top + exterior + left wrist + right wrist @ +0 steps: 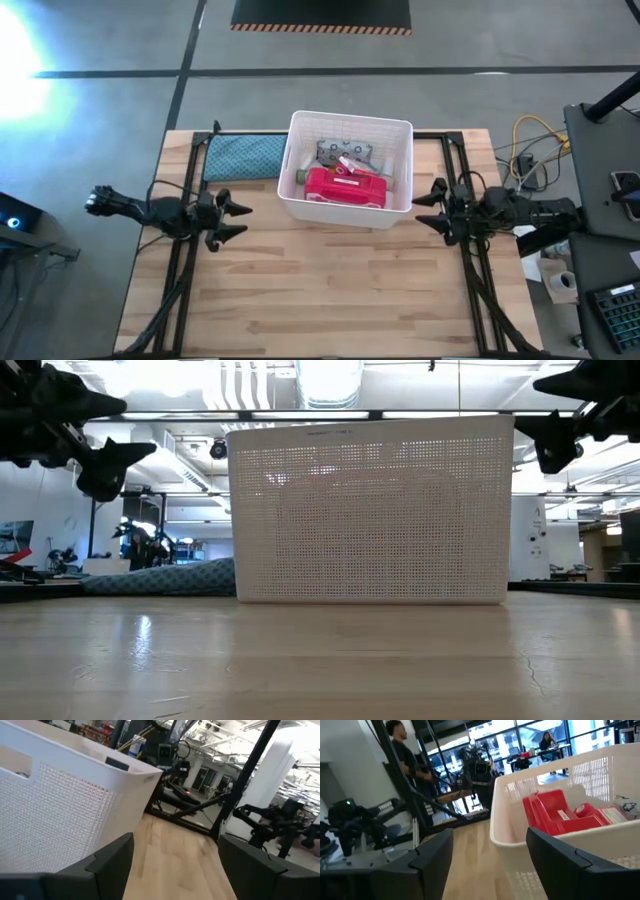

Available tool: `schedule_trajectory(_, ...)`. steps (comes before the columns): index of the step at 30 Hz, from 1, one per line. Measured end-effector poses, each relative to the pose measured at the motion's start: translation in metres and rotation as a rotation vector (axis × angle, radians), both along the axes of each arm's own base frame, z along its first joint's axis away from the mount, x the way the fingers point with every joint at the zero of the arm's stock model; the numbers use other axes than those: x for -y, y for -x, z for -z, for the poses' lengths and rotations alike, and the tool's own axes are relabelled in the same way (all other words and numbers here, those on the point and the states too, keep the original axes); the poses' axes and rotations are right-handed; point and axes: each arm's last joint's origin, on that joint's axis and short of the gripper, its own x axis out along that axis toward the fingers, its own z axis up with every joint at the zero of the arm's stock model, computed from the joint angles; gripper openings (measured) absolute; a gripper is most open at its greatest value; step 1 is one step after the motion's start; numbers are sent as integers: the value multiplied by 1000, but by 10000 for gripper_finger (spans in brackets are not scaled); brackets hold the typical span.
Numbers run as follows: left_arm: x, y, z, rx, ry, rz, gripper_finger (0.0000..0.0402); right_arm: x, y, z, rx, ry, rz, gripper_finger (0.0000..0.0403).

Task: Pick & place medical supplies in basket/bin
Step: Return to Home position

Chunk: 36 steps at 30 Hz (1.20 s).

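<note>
The left fingers (pixel 110 867) are standing wide apart with nothing between them, only bare desk (pixel 330 290) showing through the gap. They are hovering off the white bin (pixel 350 119), near its left wall and pointing toward it, lifted clear of the desk. The right fingers (pixel 432 862) are likewise spread and empty, hanging near the bin's right wall and facing it from the other side. Neither pair is touching the bin.

Inside the bin the red case (pixel 345 187) is lying flat against the near wall, its white label up, with a grey-white pack (pixel 350 152) lying beyond it toward the far wall (smaller pieces are sitting among them, too small to name with confidence). No supplies are showing on the desk outside the bin, so the sorting is probably finished. A blue-grey cloth (pixel 243 157) is resting just beside the bin's left wall at its far corner.

The case is looking stiff, smooth and light, so it would likely want a pinch across its narrow sides. The pack is probably soft enough to give under pressure. The bin itself is appearing light and thin-walled, best taken at the rim.
</note>
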Motion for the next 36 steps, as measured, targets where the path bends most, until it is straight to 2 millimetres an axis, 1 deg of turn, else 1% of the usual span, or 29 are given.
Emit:
schedule_trajectory(5,0,-2,1,-27,-7,-5,269,0,-1,1,-18,3,1,245)
schedule_trajectory(9,1,-3,4,-53,-15,-5,269,0,-2,-2,43,-7,-3,241)
schedule_trajectory(14,1,-5,7,-88,-25,-4,269,0,0,-14,146,-17,-4,242)
schedule_trajectory(20,2,-8,12,-134,-37,-4,269,0,1,-17,155,-17,-4,247)
schedule_trajectory(27,3,-11,16,-184,-51,-4,269,0,1,-17,156,-16,-3,242)
schedule_trajectory(36,4,-14,22,-246,-68,-4,269,0,1,-17,157,-16,-3,246)
